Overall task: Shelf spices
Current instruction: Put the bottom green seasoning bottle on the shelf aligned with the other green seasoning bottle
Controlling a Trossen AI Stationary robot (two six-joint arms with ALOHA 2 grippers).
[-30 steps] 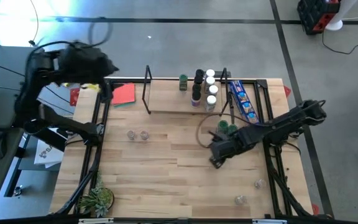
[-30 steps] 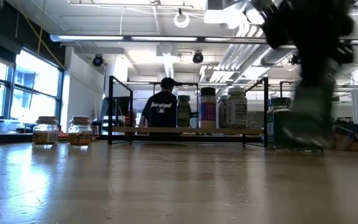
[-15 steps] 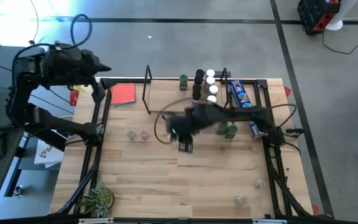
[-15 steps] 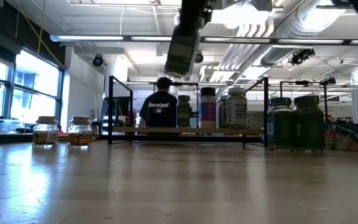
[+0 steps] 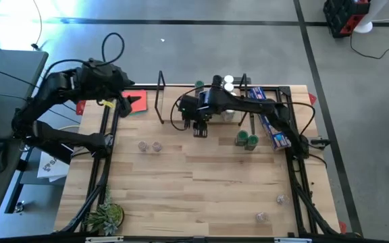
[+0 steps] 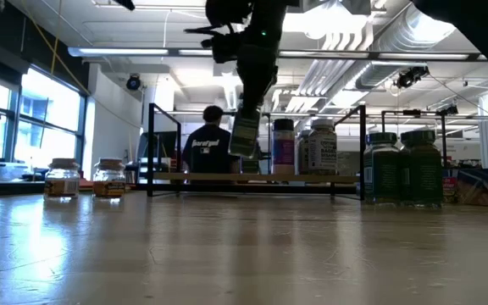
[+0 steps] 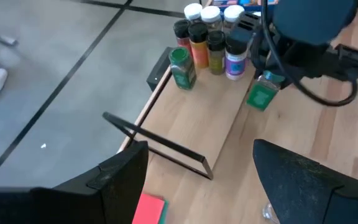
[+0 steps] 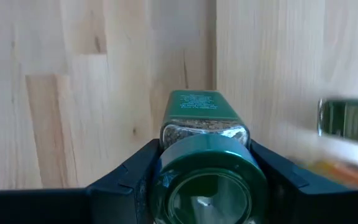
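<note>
Jar (image 8: 205, 163) label visible below pincer (image 8: 205, 180)

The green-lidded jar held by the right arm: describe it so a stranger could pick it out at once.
Start at the shelf along the table's far edge. Just in front of its middle the right tool hangs above the wood, shut on a green-lidded jar. Unlike the jars standing in rows on the shelf, it is off the surface, gripped between dark fingers.

I see bright even overhead light on the table (image 5: 201, 182), glare bleaching the floor at the high view's top left, low view backlit by windows and ceiling lamps, green-lidded jar (image 8: 207, 177) soft up close
</note>
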